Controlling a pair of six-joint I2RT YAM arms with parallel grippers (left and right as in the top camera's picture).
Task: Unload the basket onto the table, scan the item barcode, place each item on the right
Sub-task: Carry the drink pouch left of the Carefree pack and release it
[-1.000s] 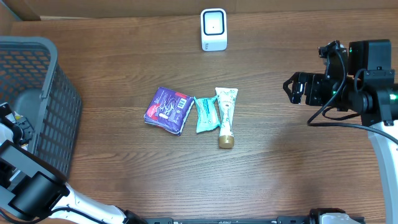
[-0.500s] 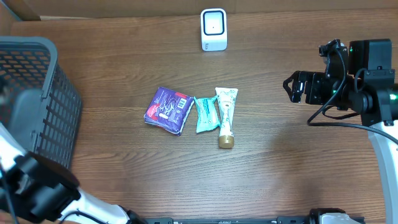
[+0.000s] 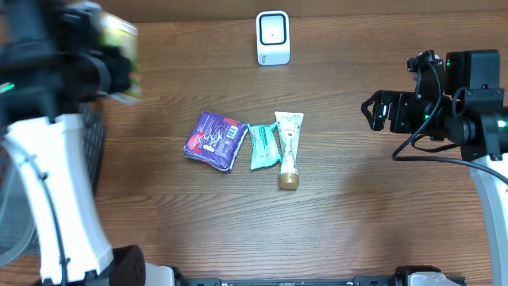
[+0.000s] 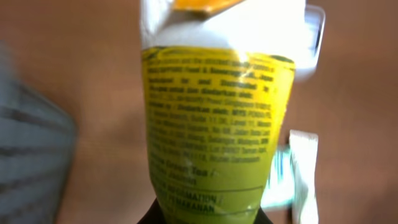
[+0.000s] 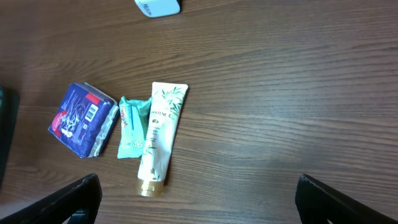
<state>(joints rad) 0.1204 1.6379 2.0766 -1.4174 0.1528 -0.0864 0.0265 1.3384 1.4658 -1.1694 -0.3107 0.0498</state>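
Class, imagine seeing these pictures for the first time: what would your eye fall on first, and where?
The yellow packet fills the left wrist view, gripped in the left hand over the far left of the table. At mid-table lie a purple packet, a teal sachet and a white tube side by side, with the white scanner at the far edge.

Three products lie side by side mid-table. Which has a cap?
The white tube, rightmost in the overhead view: it ends in a gold cap. The teal sachet and purple packet have none.
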